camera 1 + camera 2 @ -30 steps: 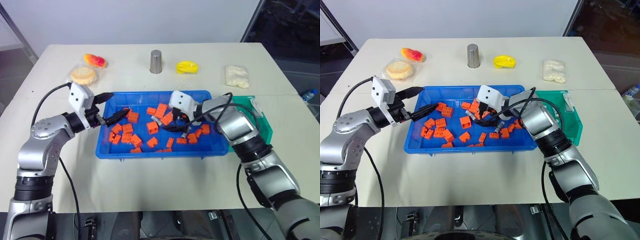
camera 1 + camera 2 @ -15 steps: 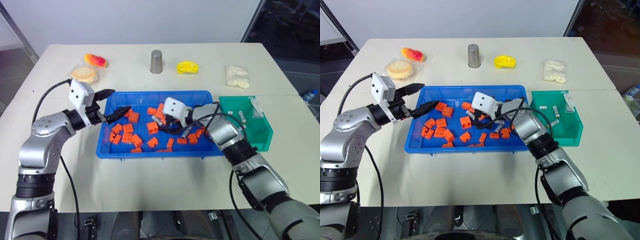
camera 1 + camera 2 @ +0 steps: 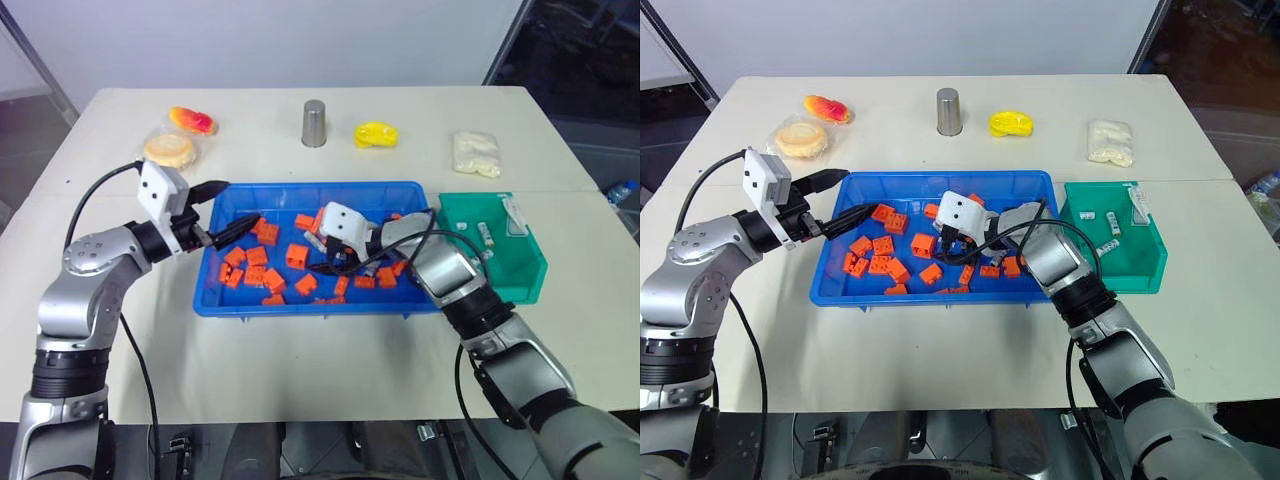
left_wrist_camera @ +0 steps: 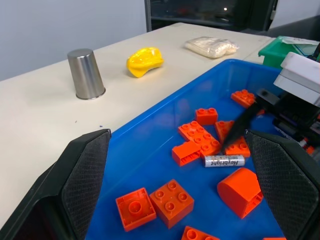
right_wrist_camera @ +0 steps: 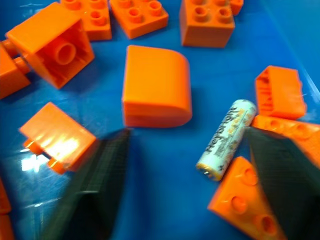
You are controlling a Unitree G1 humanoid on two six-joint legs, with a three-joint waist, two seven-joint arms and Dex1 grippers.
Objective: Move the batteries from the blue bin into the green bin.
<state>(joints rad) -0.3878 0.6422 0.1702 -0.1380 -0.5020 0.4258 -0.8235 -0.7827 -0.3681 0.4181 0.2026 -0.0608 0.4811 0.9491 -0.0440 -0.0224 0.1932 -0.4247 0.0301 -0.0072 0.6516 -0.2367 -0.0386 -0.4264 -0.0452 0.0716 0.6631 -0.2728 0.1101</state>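
Cream table [image 3: 320, 370] carries the blue bin [image 3: 300, 304] with the green bin [image 3: 530, 285] just beside it, and the action is inside the blue one. Right gripper [image 5: 185, 165] hangs low over the blue floor with its jaws parted and nothing between them; a battery [image 5: 226, 139] lies loose by one finger [image 5: 285, 170], touching an orange wedge block [image 5: 245, 207], its print too blurred here to read. A rounded orange block [image 5: 156, 86] sits just beyond the jaws. Left gripper [image 4: 180, 165] waits at the bin's far end, jaws spread wide and empty; that same battery [image 4: 224, 160] lies well beyond its fingers, label reading "Heybright". Small batteries [image 3: 483, 232] already rest in the green bin. Beyond the bins stand a steel cup [image 3: 314, 123] and a yellow toy [image 3: 375, 134].
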